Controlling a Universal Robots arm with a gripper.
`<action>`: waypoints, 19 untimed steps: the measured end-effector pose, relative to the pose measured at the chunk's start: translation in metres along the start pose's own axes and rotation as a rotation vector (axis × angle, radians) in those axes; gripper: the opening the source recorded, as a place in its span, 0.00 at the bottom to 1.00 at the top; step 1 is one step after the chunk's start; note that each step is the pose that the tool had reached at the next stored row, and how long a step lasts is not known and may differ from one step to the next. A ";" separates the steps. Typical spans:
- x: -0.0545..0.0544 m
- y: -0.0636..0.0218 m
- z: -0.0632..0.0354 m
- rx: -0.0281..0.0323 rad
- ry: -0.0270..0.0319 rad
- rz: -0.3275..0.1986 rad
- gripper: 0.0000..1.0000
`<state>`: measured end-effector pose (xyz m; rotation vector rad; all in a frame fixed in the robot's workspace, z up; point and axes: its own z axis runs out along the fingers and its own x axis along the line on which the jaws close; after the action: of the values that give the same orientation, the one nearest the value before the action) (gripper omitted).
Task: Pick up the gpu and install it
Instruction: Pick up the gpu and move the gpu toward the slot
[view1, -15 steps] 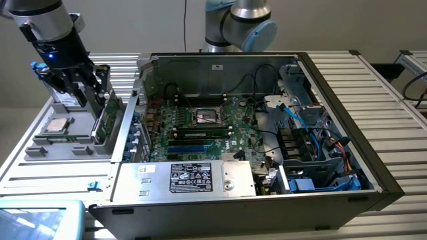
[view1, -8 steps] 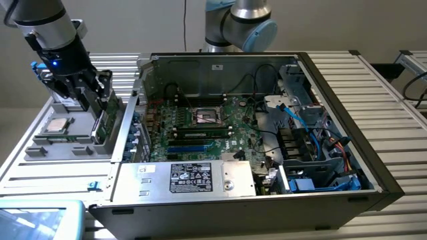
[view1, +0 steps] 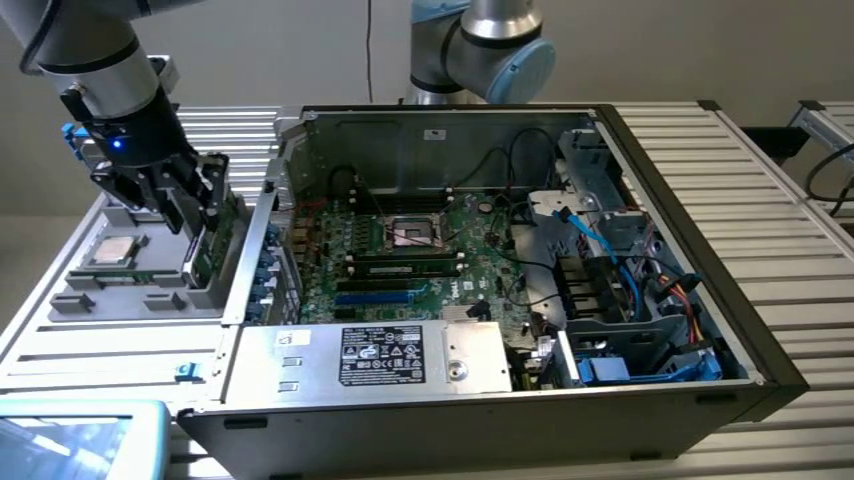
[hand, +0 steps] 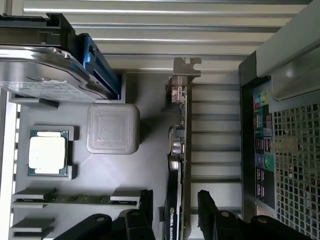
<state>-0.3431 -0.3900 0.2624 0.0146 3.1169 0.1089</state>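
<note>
Two views logged. The exterior view gives the layout: open computer case (view1: 747, 330) lying on the slatted metal desk (view1: 787, 180), motherboard (view1: 400, 250) exposed, labelled silver power supply (view1: 380, 355) at the near edge. A grey parts tray (view1: 80, 300) sits just beside the case, at the exterior view's left. The claw (view1: 191, 215) hangs over that tray and partly hides the gpu (view1: 200, 262).

The wrist view supplies what that angle hides. The gpu (hand: 178, 150) stands on its long edge in a tray slot, seen edge-on, with its silver end bracket (hand: 185, 67) at the end away from the claw. The claw (hand: 176, 210) is wide open, with one black finger (hand: 146, 202) on each side of the card's near end and a visible gap on both sides; nothing gripped.

Also in the tray, wrist view:
- processor chip (hand: 47, 152), square with a flat metal lid, in its own recess
- grey block (hand: 112, 127), rounded corners, fine ridged top
- narrow memory stick (hand: 75, 200) lying in a slot
- silver drive (hand: 45, 65) against a blue carrier (hand: 102, 65)

The case rear wall (hand: 262, 150), ported and perforated, runs alongside the gpu, apart from it.
</note>
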 end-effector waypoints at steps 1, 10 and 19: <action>-0.001 -0.0001 0.0018 0.0000 0.0000 0.000 0.49; -0.001 0.0050 0.0187 -0.0005 0.0000 0.000 0.49; -0.001 0.0051 0.0345 -0.0006 0.0000 0.000 0.49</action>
<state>-0.3416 -0.3826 0.2284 0.0148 3.1169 0.1098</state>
